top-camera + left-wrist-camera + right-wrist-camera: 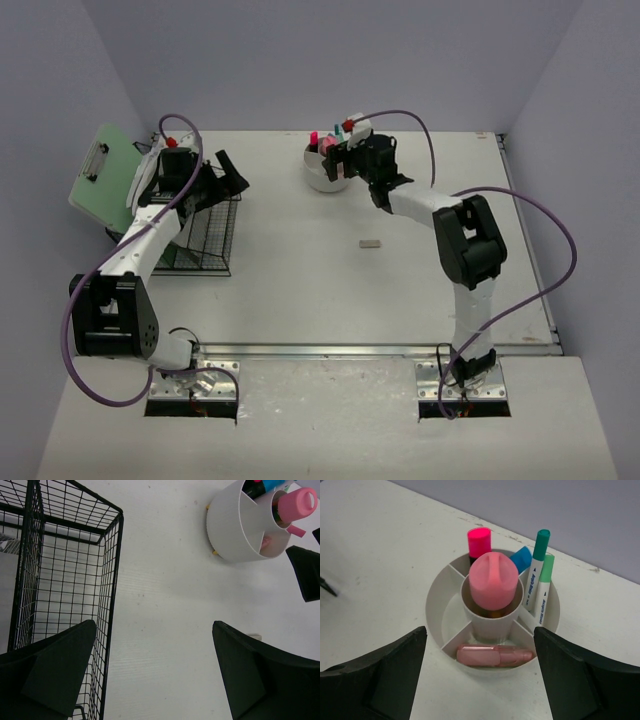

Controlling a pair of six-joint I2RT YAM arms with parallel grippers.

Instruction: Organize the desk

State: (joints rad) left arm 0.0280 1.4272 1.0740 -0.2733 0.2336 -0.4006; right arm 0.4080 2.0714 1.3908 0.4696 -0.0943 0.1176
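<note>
Top external view: large flat off-white rectangular desk (300,290) is filling the cell floor, with pale lavender walls (330,60) closing it in at the back and on both sides and a metal rail (330,350) running along its front edge.

- Surface is lying bare through the centre; only a small grey block (370,242) is sitting there, well apart from everything else.
- Black wire basket (205,240) is standing near the left edge, with a green clipboard (100,175) leaning out of it over its left side.
- White round compartmented organizer (318,180) is sitting near the back edge, holding markers, a pink highlighter (479,540) and a pink rounded cap (492,580) in its central cup.

Left gripper (154,630) is hovering just right of the basket's top rim, jaws spread wide, nothing between them.

Right gripper (480,632) is hanging above the organizer, jaws spread wide, gripping nothing.

Open room is lying across the middle and the right half of the desk.
</note>
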